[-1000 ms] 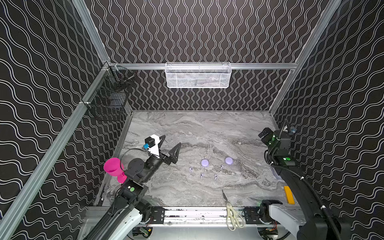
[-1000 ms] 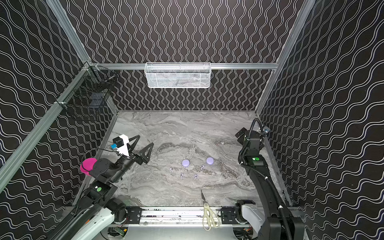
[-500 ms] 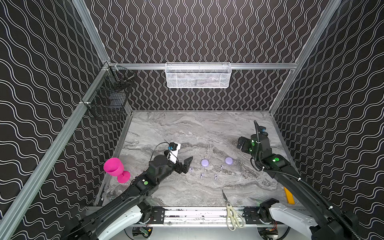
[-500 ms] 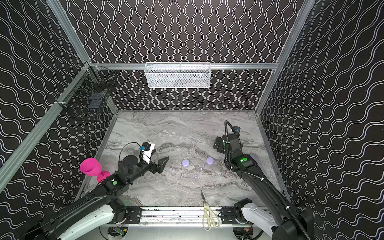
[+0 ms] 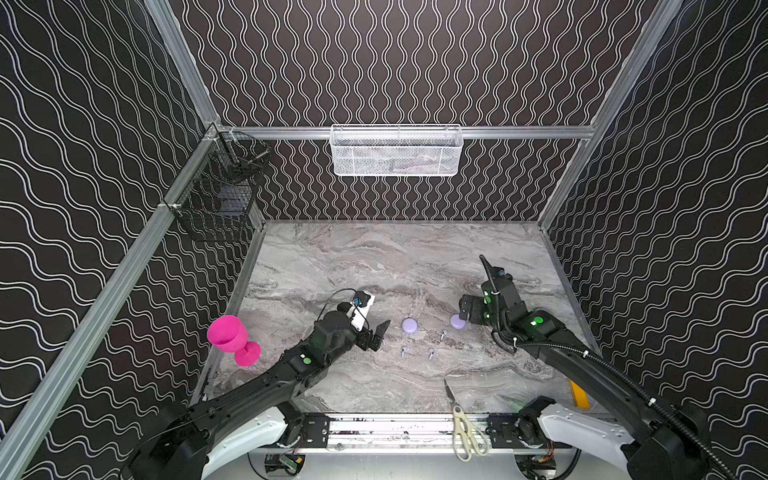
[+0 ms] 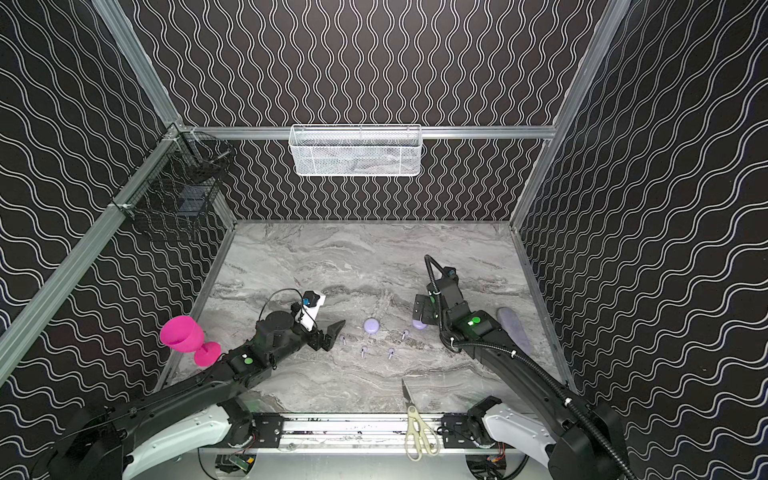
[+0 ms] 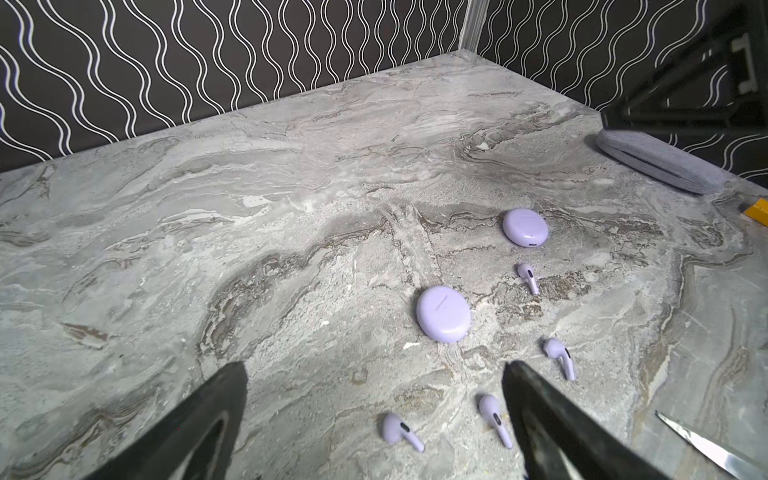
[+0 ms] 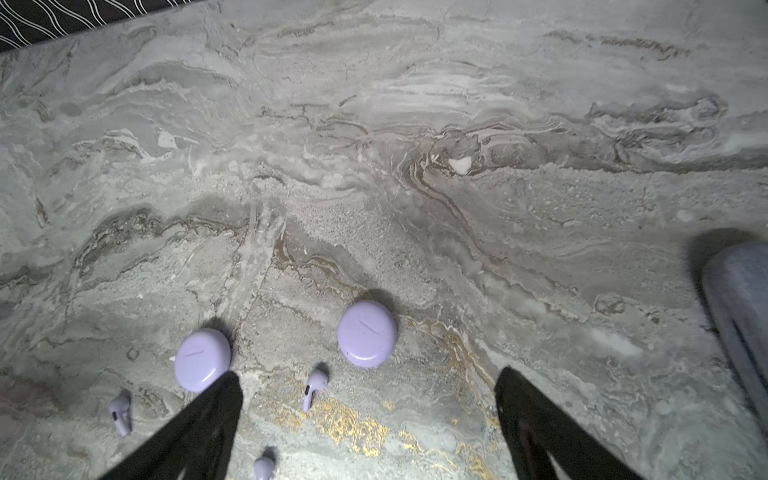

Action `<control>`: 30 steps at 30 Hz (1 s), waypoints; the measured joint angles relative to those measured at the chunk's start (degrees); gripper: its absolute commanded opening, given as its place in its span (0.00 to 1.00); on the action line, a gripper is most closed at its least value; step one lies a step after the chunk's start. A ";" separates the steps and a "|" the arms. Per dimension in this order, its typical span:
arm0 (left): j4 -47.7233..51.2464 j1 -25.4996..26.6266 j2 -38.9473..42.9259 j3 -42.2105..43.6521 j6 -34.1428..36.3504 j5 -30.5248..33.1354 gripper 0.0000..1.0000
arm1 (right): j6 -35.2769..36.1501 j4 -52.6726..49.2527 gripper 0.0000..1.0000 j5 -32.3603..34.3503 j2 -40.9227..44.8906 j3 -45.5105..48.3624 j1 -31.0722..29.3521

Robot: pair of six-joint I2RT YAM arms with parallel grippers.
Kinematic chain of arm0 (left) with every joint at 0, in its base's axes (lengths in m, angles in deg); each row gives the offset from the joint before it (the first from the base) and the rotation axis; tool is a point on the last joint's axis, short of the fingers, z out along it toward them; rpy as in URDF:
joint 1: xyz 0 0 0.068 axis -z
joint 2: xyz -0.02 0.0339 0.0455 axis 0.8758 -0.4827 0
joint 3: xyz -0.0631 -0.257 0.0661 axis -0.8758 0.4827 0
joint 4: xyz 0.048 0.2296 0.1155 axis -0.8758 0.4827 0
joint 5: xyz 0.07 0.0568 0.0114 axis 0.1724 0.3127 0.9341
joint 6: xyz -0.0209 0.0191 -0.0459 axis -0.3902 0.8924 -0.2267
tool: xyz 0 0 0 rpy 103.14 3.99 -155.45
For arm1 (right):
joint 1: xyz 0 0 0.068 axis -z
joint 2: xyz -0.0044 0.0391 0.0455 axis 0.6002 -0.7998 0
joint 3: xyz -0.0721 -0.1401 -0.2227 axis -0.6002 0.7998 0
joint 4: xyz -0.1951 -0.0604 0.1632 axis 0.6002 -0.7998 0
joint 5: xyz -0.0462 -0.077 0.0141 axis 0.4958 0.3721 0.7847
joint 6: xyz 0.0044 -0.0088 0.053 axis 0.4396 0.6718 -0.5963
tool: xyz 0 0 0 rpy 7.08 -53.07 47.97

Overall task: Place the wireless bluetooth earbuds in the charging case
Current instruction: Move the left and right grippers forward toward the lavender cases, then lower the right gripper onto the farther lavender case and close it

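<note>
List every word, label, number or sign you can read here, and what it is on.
No readable text anywhere.
One lavender case and the other lavender case: only a short embossed stroke, no letters.
Green dot on the left arm: no writing visible.

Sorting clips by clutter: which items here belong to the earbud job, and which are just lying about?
Job:
- four earbuds
- two closed round lavender cases

Lying about:
- pink goblet
- scissors
- grey pouch
- yellow strip
- white mesh basket
- black wire basket
</note>
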 measured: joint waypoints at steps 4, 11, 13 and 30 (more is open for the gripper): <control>-3.28 0.00 1.33 2.51 -0.59 -0.42 0.99 | -1.29 -0.07 0.95 -1.60 0.02 1.22 -1.16; -5.18 0.33 -0.11 2.54 -1.33 -1.09 0.99 | -3.37 0.24 0.92 -5.11 -2.47 2.54 -2.19; -5.22 0.57 -1.36 1.68 -1.97 -2.32 0.99 | -3.74 0.22 0.92 -5.31 -4.63 2.32 -2.38; -8.24 5.03 -10.97 -2.38 -1.90 -14.67 0.85 | -4.02 2.10 0.84 -3.69 -18.23 -0.37 -2.34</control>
